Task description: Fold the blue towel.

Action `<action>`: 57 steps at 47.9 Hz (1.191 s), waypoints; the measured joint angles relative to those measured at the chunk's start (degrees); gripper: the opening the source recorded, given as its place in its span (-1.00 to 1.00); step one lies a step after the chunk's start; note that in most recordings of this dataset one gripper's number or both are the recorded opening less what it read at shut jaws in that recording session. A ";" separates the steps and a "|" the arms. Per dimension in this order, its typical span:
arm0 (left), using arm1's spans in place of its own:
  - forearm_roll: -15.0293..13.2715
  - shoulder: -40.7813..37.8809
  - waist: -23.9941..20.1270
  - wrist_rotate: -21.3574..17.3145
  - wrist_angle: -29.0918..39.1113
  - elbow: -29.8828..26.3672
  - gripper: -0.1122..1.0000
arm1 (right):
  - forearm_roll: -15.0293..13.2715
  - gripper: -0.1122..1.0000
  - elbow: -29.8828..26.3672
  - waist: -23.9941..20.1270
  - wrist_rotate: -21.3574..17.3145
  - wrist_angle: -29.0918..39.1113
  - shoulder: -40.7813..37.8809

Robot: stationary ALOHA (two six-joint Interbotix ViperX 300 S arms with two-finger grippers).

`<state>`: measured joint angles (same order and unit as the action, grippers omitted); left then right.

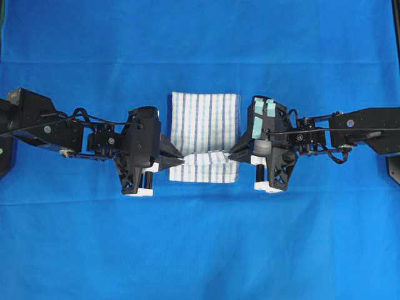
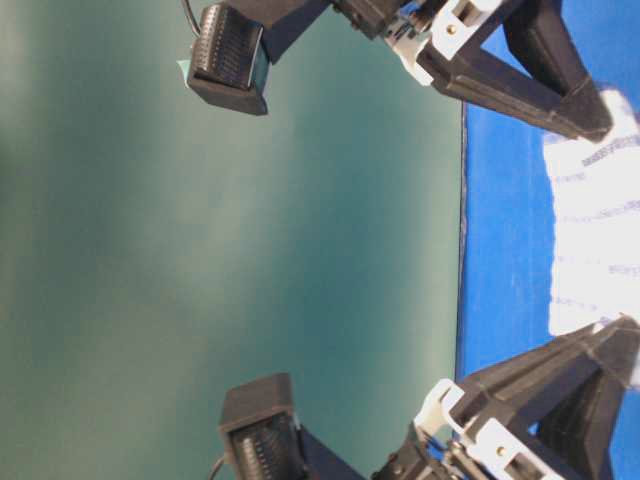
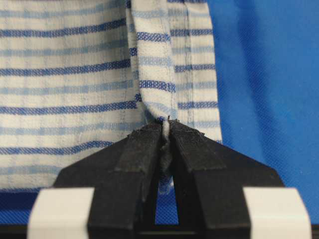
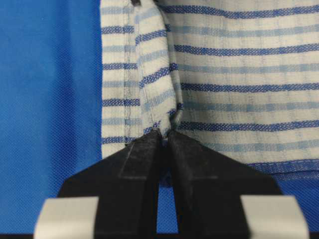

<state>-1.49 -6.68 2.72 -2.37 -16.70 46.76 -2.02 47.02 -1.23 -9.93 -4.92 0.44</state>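
The thin white woven towel with blue stripes (image 1: 204, 122) lies mid-surface, each side pinched by the closed left gripper (image 1: 180, 159) and right gripper (image 1: 232, 150); carry both toward six o'clock evenly, edges aligned.

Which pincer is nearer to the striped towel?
Neither: both grip it. The left pincer pinches the left edge of the towel, and the right pincer pinches its right edge.
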 measured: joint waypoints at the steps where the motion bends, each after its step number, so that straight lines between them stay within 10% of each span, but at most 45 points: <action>1: -0.09 -0.09 0.00 0.18 -0.09 0.00 -0.75 | 0.09 -0.66 -0.09 -0.09 0.09 0.00 -0.18; 16: 0.00 -0.18 0.18 0.79 -0.09 0.00 -0.44 | 0.26 -0.61 -1.85 -0.35 -1.23 0.18 -2.55; 26: 0.00 0.00 0.00 0.79 0.44 0.00 0.16 | 0.26 0.28 -2.11 -1.58 -1.41 0.97 -2.29; 57: -0.09 36.65 0.53 -0.97 16.08 9.93 0.27 | -3.16 0.19 5.45 -2.20 -0.70 10.72 29.00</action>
<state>-1.58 29.97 3.25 -3.34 -0.62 56.69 -5.19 52.47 -3.43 -10.63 5.80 29.44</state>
